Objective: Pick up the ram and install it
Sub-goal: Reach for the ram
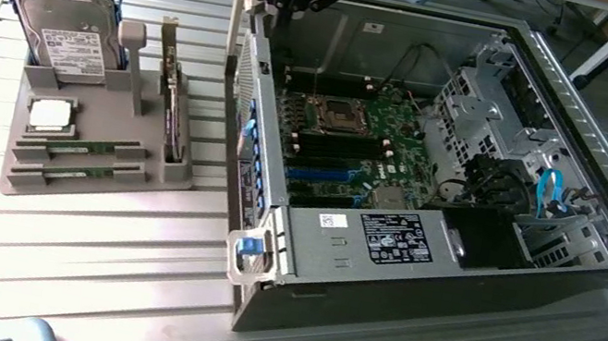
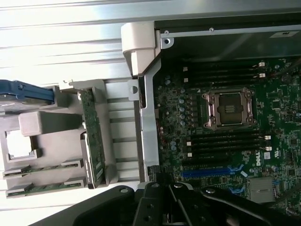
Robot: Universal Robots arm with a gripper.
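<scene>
Two ram sticks, thin green boards, lie side by side in slots at the front of the grey holder (image 1: 88, 189): one ram (image 1: 76, 148) (image 2: 42, 168) and a second ram (image 1: 71, 175) (image 2: 44, 188) next to it. My gripper (image 1: 288, 4) (image 2: 159, 188) hangs high over the left wall of the open computer case (image 1: 265, 248). It is shut with nothing between its fingers and is well away from both sticks. Inside the case, the motherboard (image 1: 365, 144) shows dark memory slots (image 2: 225, 141) beside the bare processor socket (image 2: 229, 108).
The holder also carries a hard drive (image 1: 65, 35), a square silver processor chip (image 1: 51, 115) and an upright green expansion card (image 1: 173, 100) (image 2: 93, 136). The case has drive cages and cables (image 1: 551, 191) at the exterior view's right. The slatted metal table (image 1: 72, 280) lies under everything.
</scene>
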